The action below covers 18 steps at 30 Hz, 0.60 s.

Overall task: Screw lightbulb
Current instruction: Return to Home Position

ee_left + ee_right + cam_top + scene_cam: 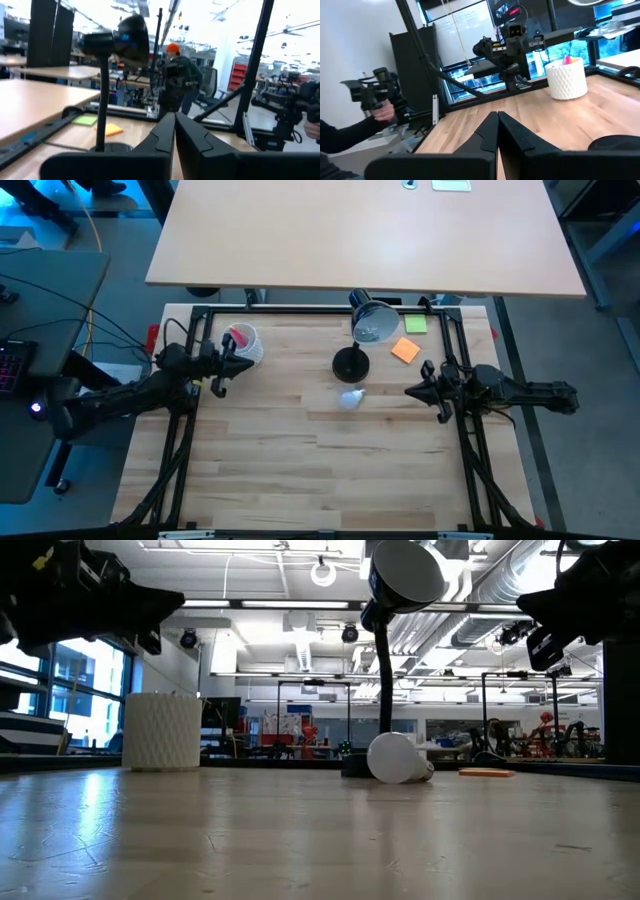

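The lightbulb (351, 398) lies on its side on the worktop (300, 470), just in front of the black desk lamp (350, 364) and apart from its base. The bulb's long axis runs roughly level across the worktop. In the low view its rounded end faces the left arm's side and its screw base the right arm's. The left hand (243, 365) hovers beside the white cup (243, 343), fingers pressed together and holding nothing. The right hand (410, 391), likewise closed and empty, hangs near the bulb's base end.

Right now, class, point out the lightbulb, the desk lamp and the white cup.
lightbulb (351, 398): high view, on its frosted globe.
desk lamp (350, 364): high view, on its round base.
white cup (162, 730): low view, on its ribbed wall.
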### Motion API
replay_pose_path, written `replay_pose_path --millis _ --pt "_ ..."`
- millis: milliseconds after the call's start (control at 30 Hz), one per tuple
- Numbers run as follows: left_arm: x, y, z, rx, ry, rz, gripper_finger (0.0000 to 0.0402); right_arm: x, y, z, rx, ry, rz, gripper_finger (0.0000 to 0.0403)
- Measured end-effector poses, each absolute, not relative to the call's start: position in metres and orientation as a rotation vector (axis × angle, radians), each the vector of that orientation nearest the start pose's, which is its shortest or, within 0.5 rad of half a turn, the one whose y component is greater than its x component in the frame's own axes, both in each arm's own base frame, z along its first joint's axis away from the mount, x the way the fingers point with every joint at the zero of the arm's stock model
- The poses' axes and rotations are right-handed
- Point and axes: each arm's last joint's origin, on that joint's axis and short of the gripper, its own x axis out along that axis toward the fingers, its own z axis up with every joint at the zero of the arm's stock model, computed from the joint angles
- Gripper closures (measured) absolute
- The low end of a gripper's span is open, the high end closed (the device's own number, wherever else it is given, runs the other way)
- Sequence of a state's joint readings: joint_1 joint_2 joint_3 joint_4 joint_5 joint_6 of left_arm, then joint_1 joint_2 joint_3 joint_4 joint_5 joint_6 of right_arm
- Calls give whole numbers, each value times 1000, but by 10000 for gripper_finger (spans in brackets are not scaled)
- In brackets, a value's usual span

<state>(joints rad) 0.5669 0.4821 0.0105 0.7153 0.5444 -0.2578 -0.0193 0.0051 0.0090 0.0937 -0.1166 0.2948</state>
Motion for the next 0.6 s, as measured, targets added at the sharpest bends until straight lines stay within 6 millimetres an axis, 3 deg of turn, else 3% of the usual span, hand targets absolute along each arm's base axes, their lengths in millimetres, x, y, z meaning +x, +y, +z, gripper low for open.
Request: replay_pose_path --millis 133,400,600 --pt "104 54 195 -120 -247 3 399 96 2 176 307 -60 129 401" --pt "93 63 195 -137 -230 60 401 85 2 212 193 -96 128 402" --pt "91 67 190 -178 -190 71 401 87 2 205 169 -96 131 402"
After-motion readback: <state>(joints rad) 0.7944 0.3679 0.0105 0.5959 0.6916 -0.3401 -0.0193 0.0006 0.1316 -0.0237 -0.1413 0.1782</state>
